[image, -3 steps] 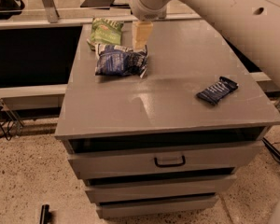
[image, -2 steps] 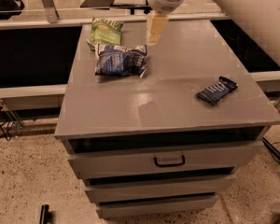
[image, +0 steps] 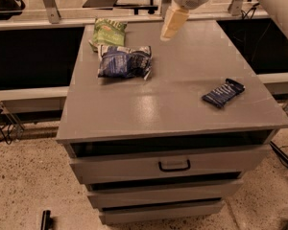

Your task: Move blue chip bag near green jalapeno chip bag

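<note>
Camera view: blue chip bag (image: 125, 62) lies touching green jalapeno chip bag (image: 108, 31), upper left of bench (image: 182, 104).
Gripper (image: 167, 31) hovers upper centre, apart from both bags; jaws open or closed, cannot tell. Judged: placement looks done; withdraw upward, not sideways across the bags.

Cream end effector (image: 167, 34) over grey cabinet (image: 182, 85); blue-white bag (image: 124, 62).

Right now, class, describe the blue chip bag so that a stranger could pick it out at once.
On the grey drawer cabinet, left of the end effector hanging over its far side, lie two crinkled bags. The blue chip bag is the nearer, larger one, dark blue and white; the green jalapeno chip bag sits behind it.
</note>
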Action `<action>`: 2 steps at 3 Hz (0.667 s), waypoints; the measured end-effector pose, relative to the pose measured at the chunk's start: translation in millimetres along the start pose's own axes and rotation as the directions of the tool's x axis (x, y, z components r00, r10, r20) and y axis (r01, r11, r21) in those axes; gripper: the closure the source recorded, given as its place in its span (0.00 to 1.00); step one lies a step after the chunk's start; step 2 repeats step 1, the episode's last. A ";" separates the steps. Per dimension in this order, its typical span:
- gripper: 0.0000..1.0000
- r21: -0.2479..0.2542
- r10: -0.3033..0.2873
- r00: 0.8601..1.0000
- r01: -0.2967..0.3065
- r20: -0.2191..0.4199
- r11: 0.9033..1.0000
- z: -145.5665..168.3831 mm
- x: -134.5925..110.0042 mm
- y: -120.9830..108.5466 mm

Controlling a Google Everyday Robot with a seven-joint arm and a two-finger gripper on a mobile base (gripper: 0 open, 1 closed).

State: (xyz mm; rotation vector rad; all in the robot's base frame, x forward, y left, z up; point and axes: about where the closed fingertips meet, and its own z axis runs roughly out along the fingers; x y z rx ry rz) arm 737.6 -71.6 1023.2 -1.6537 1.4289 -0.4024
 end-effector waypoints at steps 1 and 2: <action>0.00 0.000 0.000 1.000 0.000 0.000 1.000 0.1 0.0 0.0; 0.00 0.000 0.000 1.000 0.000 0.000 1.000 0.1 0.0 0.0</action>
